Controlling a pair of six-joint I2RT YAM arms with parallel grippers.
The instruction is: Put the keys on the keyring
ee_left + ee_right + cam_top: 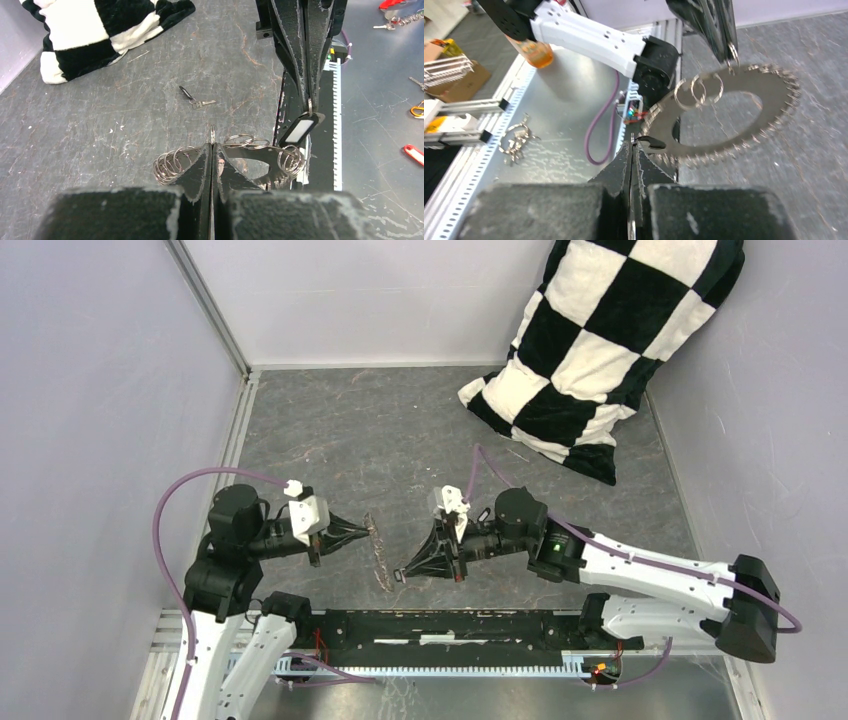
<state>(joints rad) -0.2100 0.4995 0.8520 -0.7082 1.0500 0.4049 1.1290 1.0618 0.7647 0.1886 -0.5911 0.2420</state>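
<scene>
Keyring (754,80) hangs from the left gripper (212,142), whose jaws are clenched on a small split ring at its rim. The toothed wreath is held upright, so it shows edge-on from above. Facing it, the right gripper (632,145) is clamped on 1 key (300,129), whose black head dangles below the fingertips, just beside the ring's toothed edge. The 2nd key (196,101) lies flat on the grey table (400,430), well apart from both. A checkered pillow (610,340) slumps in the far right corner.
</scene>
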